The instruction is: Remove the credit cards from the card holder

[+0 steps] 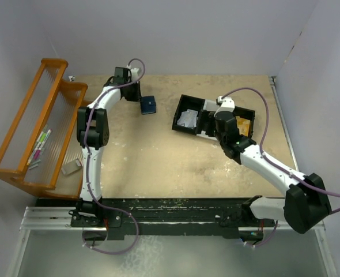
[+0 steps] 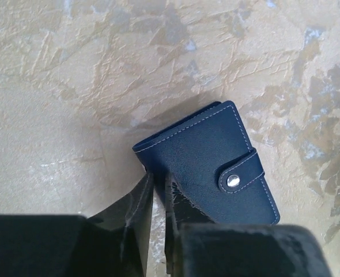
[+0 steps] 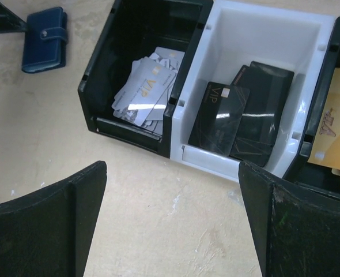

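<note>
The card holder point(image 2: 201, 156), navy with pale stitching, lies flat on the worktop point(image 2: 72, 86), closed and strap snapped, one corner at the left hand's point(image 2: 159, 180) fingertips.

Clutter on the counter point(image 1: 158, 156)
An orange rack point(image 1: 55, 64) stands along the left edge with markers point(image 1: 39, 147) lying inside it, and a small grey block point(image 1: 72, 167) sits in its right-hand section. A tray point(image 3: 127, 131) lies toward the right, its white middle compartment point(image 3: 216, 164) set between two black ones.
</note>
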You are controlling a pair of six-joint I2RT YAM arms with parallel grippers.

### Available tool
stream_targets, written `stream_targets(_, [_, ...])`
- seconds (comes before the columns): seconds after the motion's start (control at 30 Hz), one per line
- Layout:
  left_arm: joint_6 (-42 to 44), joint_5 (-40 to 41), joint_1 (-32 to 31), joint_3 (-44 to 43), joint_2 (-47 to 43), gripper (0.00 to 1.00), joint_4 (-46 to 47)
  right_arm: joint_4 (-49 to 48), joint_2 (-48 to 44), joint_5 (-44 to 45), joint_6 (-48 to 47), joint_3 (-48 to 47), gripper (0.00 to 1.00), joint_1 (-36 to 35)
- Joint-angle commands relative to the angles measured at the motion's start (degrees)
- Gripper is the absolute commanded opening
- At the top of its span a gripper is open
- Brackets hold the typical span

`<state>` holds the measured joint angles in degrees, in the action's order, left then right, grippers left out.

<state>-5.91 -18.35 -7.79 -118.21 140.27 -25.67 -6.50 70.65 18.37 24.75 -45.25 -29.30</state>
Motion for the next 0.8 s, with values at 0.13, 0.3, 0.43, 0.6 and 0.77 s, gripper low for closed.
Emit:
stream_targets(0.13, [3.89, -6.39, -1.10, 0.53, -2.00, 0.00, -1.74, 2.09, 4.57, 1.90, 2.93, -5.28, 0.95, -0.30])
stream_targets(0.3, [6.81, -8.36, -1.13, 7.73, -8.17, 0.00, -2.26, 4.42, 8.27, 4.97, 3.36, -7.85, 0.92, -0.30])
stream_targets(0.43, [10.14, -8.74, -1.07, 14.73, -14.21, 0.00, -5.26, 5.64, 12.23, 8.42, 3.18, -10.37, 0.91, -0.30])
stream_targets(0.6, [14.63, -10.37, -1.09, 23.99, -22.08, 0.00, -8.93, 4.55, 18.73, 12.60, 1.06, -15.02, 0.91, -0.28])
stream_targets(0.77, [13.04, -11.37, -1.06, 25.39, -25.69, 0.46, -7.08, 4.83, 22.92, 13.31, 0.47, -18.83, 0.90, -0.30])
